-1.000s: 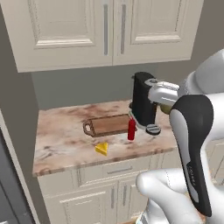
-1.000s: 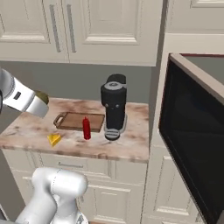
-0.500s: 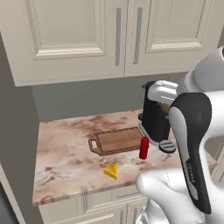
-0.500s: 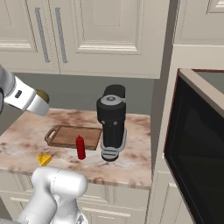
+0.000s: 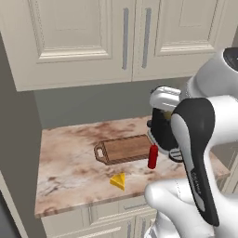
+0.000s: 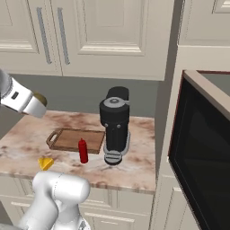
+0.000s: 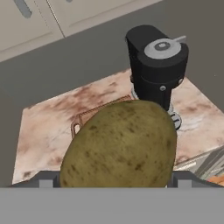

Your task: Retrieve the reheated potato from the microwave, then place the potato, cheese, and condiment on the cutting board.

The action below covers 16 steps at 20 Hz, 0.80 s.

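A speckled olive-brown potato (image 7: pixel 120 146) sits between the fingertips of my gripper (image 7: pixel 114 183), which is shut on it. It hangs in the air in front of the counter, short of the brown cutting board (image 5: pixel 125 148). From the right base camera the potato (image 6: pixel 41 98) peeks out at the end of my white hand. The red condiment (image 5: pixel 152 156) bottle stands upright at the board's front right corner. The yellow cheese (image 5: pixel 118 181) wedge lies on the counter in front of the board. The microwave (image 6: pixel 202 148) stands at the right with its dark door swung open.
A black coffee machine (image 6: pixel 116 123) stands on the marble counter (image 5: pixel 65 167) just right of the board, well beyond my hand. Cream wall cabinets (image 5: pixel 125 37) hang above. A grey wall bounds the counter's left end.
Both base views have shifted, so the base has driven and the counter looks closer and more centred. The potato stays in my gripper; board, bottle and cheese keep their places.
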Tool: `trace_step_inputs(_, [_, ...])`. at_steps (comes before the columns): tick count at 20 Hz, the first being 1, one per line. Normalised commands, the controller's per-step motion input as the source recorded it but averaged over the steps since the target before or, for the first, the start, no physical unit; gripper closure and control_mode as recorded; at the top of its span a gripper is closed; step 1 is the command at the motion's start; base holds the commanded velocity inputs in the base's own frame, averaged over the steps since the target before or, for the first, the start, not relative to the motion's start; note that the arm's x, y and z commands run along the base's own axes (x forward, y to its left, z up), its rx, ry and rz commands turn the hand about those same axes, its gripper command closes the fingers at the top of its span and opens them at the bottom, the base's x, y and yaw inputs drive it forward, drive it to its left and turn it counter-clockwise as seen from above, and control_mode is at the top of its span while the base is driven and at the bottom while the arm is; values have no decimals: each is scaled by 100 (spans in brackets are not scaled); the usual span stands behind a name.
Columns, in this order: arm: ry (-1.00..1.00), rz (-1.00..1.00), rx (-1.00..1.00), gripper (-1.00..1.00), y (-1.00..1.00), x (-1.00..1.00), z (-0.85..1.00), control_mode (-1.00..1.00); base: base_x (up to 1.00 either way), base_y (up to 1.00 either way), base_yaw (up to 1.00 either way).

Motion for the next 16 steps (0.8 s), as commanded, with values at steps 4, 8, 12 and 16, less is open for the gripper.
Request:
trace_step_inputs(4, [18, 0, -2, 100, 68, 35, -31, -100, 0, 0, 0])
trace_step_inputs(8, [18, 0, -1, 100, 25, 39, -33, -100, 0, 0, 0])
trace_step_inputs(12, [17, 0, -1, 100, 1, 41, -53, -100, 0, 0, 0])
trace_step_inputs(16, [15, 0, -5, 100, 1, 45, -78, -100, 0, 0, 0])
